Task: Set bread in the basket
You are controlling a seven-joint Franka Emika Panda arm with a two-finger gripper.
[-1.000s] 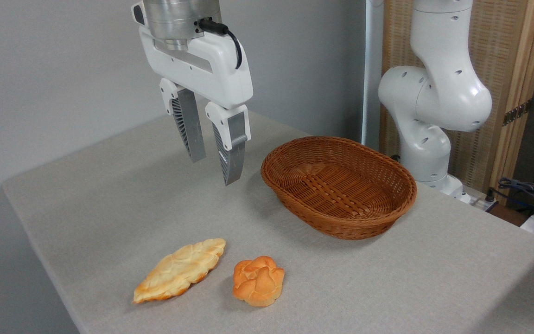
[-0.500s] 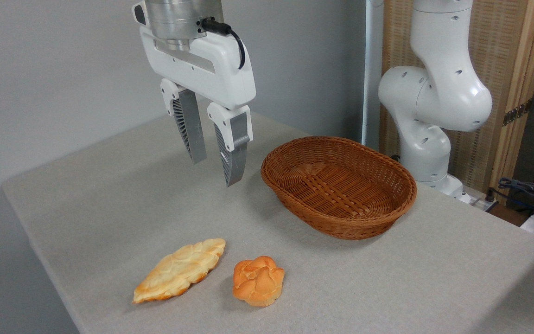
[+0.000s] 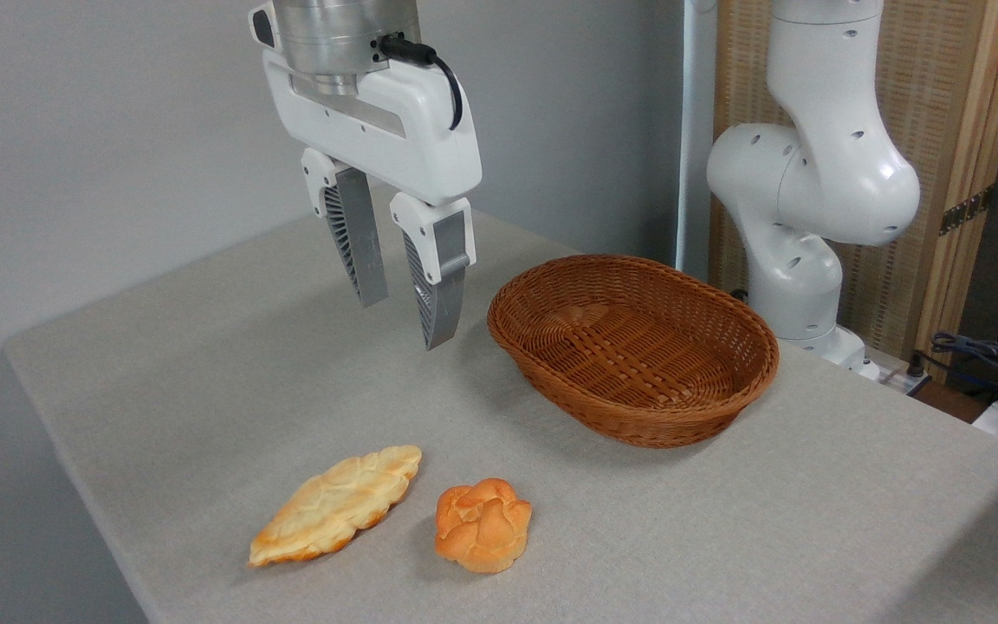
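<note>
Where a plain grey wall backs the scene, a table (image 3: 204,364) covered in grey cloth is seen; a slatted wooden screen (image 3: 941,130) stands at the far right behind the white arm's base (image 3: 802,217). Near the front edge the bread (image 3: 336,504) is laid flat, long and leaf-shaped, pale golden with browner tips; a round bun (image 3: 482,524) sits just beside it. The gripper (image 3: 404,321) is held above the table, fingers parted, nothing grasped; the empty basket (image 3: 633,347) is set further right.
</note>
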